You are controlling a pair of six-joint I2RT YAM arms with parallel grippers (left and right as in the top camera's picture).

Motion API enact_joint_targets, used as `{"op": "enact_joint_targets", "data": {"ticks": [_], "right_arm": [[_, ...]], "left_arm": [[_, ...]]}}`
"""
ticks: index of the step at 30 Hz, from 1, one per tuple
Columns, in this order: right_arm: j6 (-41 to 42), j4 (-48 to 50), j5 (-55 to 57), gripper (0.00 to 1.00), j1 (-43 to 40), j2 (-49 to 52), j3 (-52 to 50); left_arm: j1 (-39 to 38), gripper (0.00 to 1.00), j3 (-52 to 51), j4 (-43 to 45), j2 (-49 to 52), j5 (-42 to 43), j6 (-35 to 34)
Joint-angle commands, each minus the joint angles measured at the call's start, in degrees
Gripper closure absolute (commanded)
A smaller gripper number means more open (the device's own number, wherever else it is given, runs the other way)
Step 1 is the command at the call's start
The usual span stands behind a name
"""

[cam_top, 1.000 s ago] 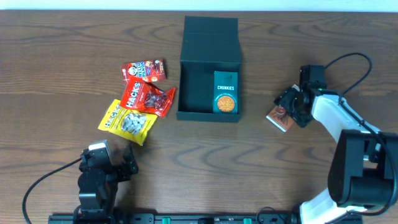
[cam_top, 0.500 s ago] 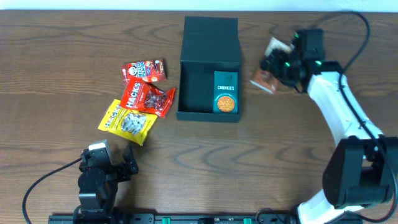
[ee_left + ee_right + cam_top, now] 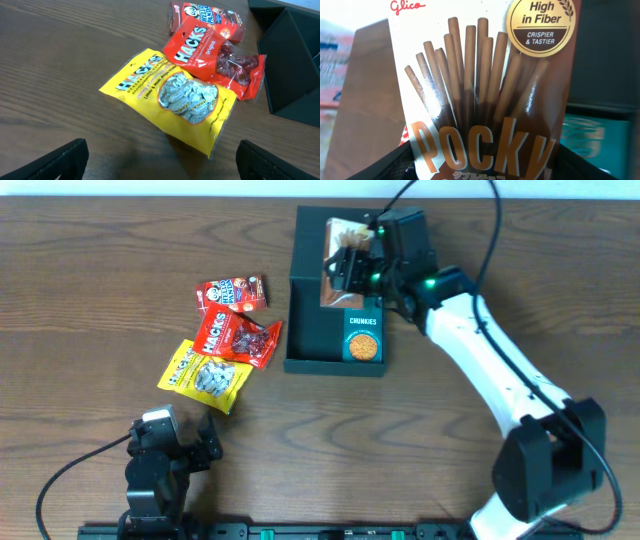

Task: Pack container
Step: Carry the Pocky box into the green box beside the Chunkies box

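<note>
Over the far half of the container, the right gripper hangs with a Pocky box pinched between its jaws. In the right wrist view the box front fills the picture, with chocolate-coated sticks, a round "High in Fiber" badge and the brand lettering along the bottom, where the dark jaws close in on it from either side. Seen from overhead, the box sits above the line where the open compartment meets the lid, which lies flat on the worktop on the far side. Whether the box touches the container cannot be told.

The container is dark teal-green and square, and it rests on the worktop at the middle of the far half. Inside it, against the right wall and toward the near edge, lies a small teal Chunkies carton, face up.

Left of the container three snacks lie in a loose cluster. A red Hello Panda box is farthest. A red Hacks bag lies just near of it, close beside the container's left wall. A yellow Hacks bag is nearest, with the red bag overlapping its far edge.

At the near left, the left gripper is well clear of the snacks. Its jaws are spread wide and hold nothing, and only their dark tips show at the bottom corners of the left wrist view.
</note>
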Motion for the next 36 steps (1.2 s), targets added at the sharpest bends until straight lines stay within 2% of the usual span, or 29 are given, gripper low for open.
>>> {"op": "enact_joint_targets", "data": {"ticks": [1,12,19,27,32,36], "right_arm": [[1.1,0.3,-2.6,0.29,1.7,4.0,2.2],[4.6,-6.9,-1.3,0.31,4.9,7.5,4.5],[7.2,-8.1,0.0,0.29,6.8,9.4,4.5],[7.1,-12.6,3.6,0.30,6.8,10.3,4.5],[7.1,-12.8,3.6,0.12,6.8,10.3,4.5],[7.1,-12.8,3.6,0.13,6.8,10.3,4.5]], "left_arm": [[-0.2,0.05,-0.5,0.0,-0.4,-1.2,0.4],[-0.2,0.05,-0.5,0.0,-0.4,-1.2,0.4],[-0.2,0.05,-0.5,0.0,-0.4,-1.2,0.4],[-0.2,0.05,-0.5,0.0,-0.4,-1.2,0.4],[-0.2,0.05,-0.5,0.0,-0.4,-1.2,0.4],[-0.2,0.05,-0.5,0.0,-0.4,-1.2,0.4]]}}
